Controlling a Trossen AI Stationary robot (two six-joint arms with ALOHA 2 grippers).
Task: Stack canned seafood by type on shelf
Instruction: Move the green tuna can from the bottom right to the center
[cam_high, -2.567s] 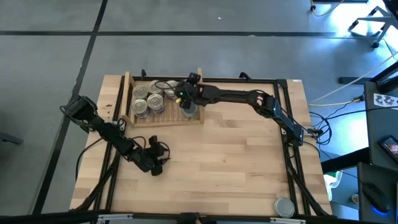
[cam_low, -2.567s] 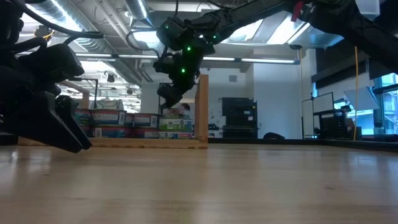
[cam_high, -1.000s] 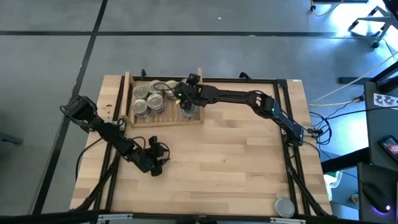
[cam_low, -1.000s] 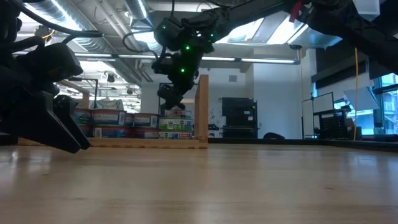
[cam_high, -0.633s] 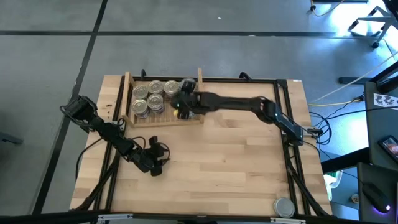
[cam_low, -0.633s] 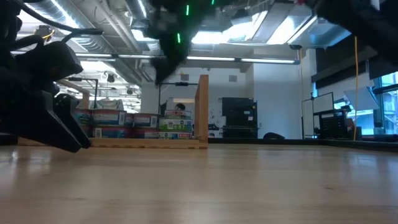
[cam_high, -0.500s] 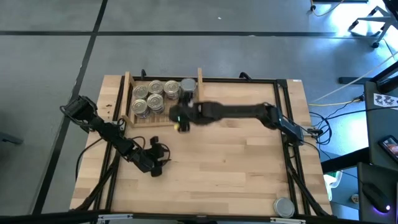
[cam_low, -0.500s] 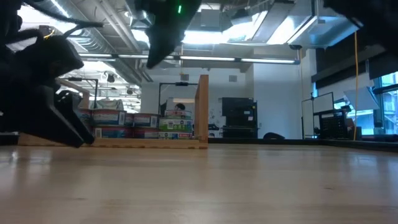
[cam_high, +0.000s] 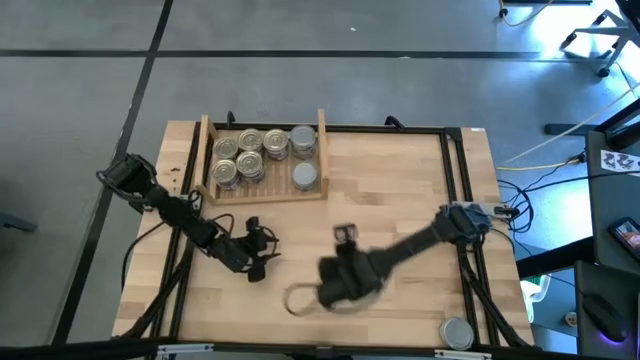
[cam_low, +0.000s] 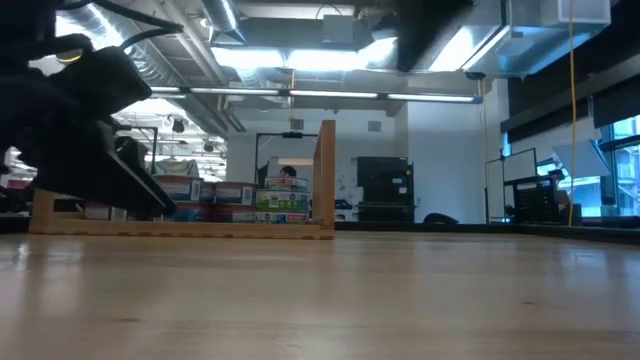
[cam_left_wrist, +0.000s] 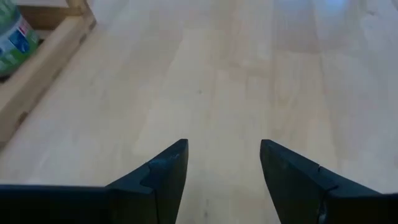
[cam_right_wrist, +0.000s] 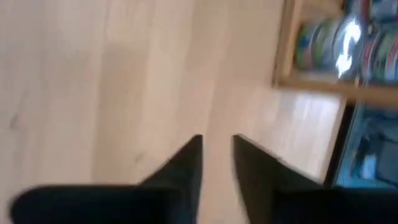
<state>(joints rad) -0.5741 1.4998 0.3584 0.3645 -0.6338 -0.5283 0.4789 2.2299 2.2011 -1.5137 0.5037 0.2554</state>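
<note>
on the shelf — round tins, golden and grey tops.

High view looks straight down on the whole table. Low view sits at tabletop level, facing the shelf. Both wrist views peer forward over bare wood beyond their fingers; all 4 views share that shelf.

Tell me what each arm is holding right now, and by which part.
Nothing is held. The left gripper has open fingers over bare table. The right gripper shows only a narrow empty gap between its fingers.
</note>
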